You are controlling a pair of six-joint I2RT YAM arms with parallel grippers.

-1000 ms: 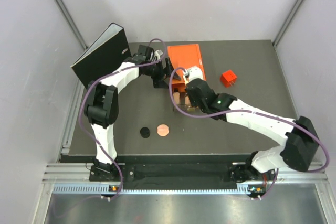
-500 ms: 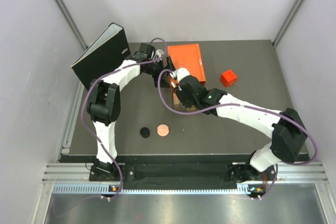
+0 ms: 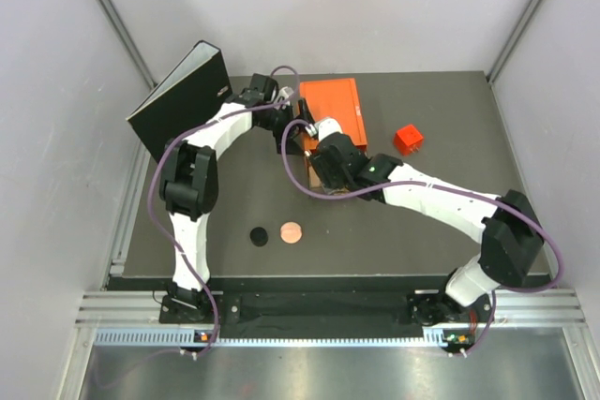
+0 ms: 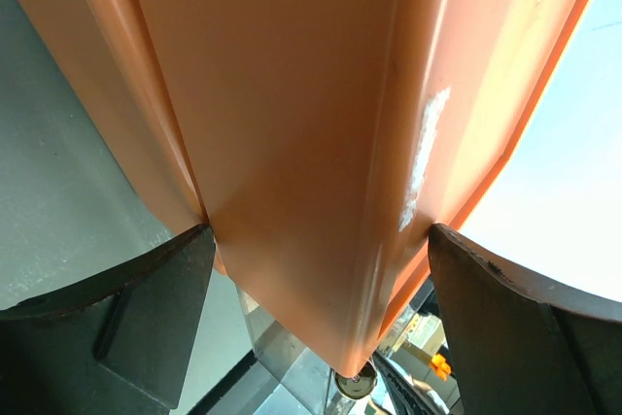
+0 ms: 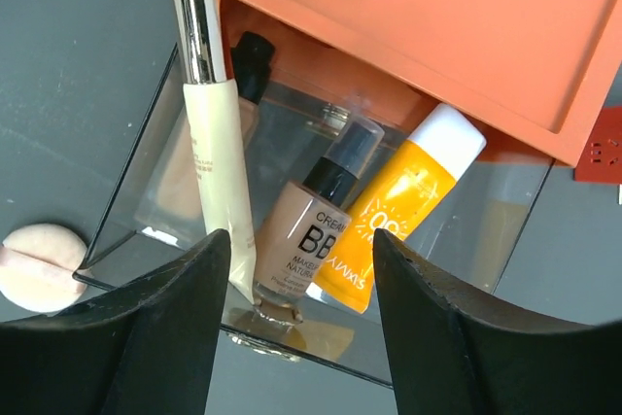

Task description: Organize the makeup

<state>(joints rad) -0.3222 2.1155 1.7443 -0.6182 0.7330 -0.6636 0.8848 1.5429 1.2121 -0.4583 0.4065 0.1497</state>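
**Left arm:** runs forward up the left half of the table, with its wrist turned right at the far side.
**Left gripper** [image 4: 319, 240]: jaws spread wide and clamped on the orange box [image 3: 333, 105], one finger pressed against each side.

**Right arm:** stretches from the near right corner diagonally forward and left. Its wrist is over the clear tray [image 5: 292, 138], which sits just in front of the orange box and partly under it.
**Right gripper** [image 5: 301, 240]: fingers parted above the tray's near edge, holding nothing.

**Makeup in the tray:**
- Slim beige tube [image 5: 209, 153], silver cap toward the box. Its lower end is at the gripper's left finger; whether they touch cannot be told.
- Tan bottle marked BB [image 5: 306, 230].
- Orange-yellow tube [image 5: 398, 221], touching the BB bottle.
- Second tan bottle [image 5: 251, 60], partly behind the beige tube.

**Makeup on the table:** black round disc [image 3: 258, 235] and pinkish-copper round disc [image 3: 292, 230], just beside each other on the near side of the tray.

**Other:** small red cube [image 3: 408, 140] to the right of the box; black binder [image 3: 183, 98] at far left.
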